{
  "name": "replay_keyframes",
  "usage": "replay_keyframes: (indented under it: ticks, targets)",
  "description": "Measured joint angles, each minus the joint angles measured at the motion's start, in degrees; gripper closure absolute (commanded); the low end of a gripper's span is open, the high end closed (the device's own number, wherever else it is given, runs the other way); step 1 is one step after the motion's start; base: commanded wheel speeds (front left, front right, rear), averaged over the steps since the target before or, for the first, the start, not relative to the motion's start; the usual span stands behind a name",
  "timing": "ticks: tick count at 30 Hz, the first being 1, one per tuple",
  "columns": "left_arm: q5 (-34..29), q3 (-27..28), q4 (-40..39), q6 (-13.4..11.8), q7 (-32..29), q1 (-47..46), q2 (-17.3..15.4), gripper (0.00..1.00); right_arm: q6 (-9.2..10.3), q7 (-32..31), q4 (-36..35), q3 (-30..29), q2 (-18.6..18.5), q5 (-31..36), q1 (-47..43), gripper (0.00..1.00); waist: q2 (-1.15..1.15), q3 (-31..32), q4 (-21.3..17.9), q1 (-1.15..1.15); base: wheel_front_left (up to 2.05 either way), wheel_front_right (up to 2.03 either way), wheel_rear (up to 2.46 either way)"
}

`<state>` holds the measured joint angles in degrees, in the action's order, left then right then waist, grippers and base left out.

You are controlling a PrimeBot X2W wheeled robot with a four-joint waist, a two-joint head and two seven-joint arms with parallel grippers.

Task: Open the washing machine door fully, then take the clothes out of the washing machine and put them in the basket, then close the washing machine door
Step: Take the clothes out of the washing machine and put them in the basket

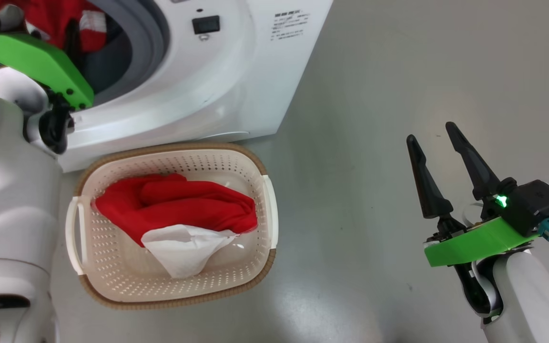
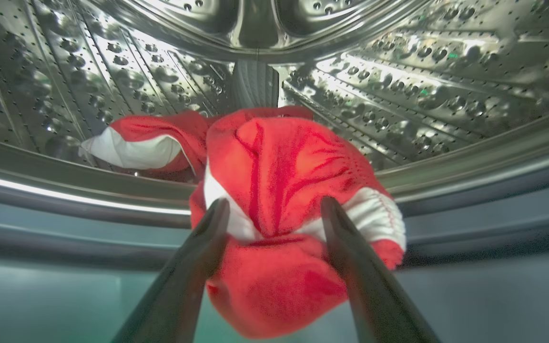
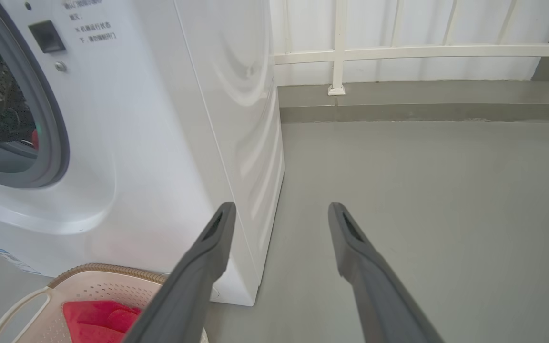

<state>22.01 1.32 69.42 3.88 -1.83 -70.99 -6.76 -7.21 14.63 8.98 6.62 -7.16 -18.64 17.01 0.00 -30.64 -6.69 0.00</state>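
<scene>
Reaching for the clothes [image 2: 279, 157] left inside the washing machine [image 1: 236, 71]: red bundle with white trim, draped over the front lip of the steel drum [image 2: 398, 71] and sagging down toward the grey ring [image 1: 148, 43]. Best done by pushing a little deeper so both tips pass the thick middle fold, then closing on that fold, not on the loose white edge. Lift clear of the lip before drawing back, to avoid a snag.

Left gripper [image 2: 274, 204] spread wide, fingers [image 2: 198, 267] straddling the bundle, clamping nothing yet; contact with the cloth hard to tell.

Below the opening, basket [image 1: 174, 145] on the floor [image 1: 398, 71], just beside the machine's front, already holding one red-and-white garment [image 1: 174, 205]. Right gripper [image 1: 429, 131] also wide apart, empty, hanging over the floor well apart from the basket.
</scene>
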Motion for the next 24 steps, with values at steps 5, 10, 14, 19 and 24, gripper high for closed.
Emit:
replay_keyframes:
  ticks: [5,10,14,19,24]
  targets:
    - [-0.97,-1.69,2.4,-1.64,-4.28,-1.42,-1.05,0.0,0.0,0.0,0.0,0.85,0.02,-1.03,0.96,0.0,0.0,-0.72,-0.88,0.0,0.0,0.0,0.0]
    - [-1.77,-3.11,2.93,-2.44,-4.85,-2.2,-1.64,0.93,0.0,0.0,-0.07,1.23,0.02,-1.46,1.98,0.0,0.0,-1.43,-1.45,0.0,0.0,0.0,0.0]
    - [-3.0,-4.23,3.08,-3.43,-2.47,-2.2,-1.72,1.0,0.0,0.0,-0.08,1.22,0.03,-1.54,2.01,0.0,0.0,-1.62,-1.51,0.0,0.0,0.0,0.0]
    - [-3.32,-4.71,3.16,-3.44,2.4,-2.01,-1.85,1.0,0.0,0.0,0.14,1.15,0.08,-1.55,2.01,0.0,0.0,-1.27,-1.21,0.0,0.0,0.0,0.0]
    - [-3.15,-4.63,2.55,-3.36,8.31,-0.81,-1.88,1.0,0.0,0.0,0.25,1.12,0.16,-1.55,2.01,0.0,0.0,-0.67,-0.63,0.0,0.0,0.0,0.0]
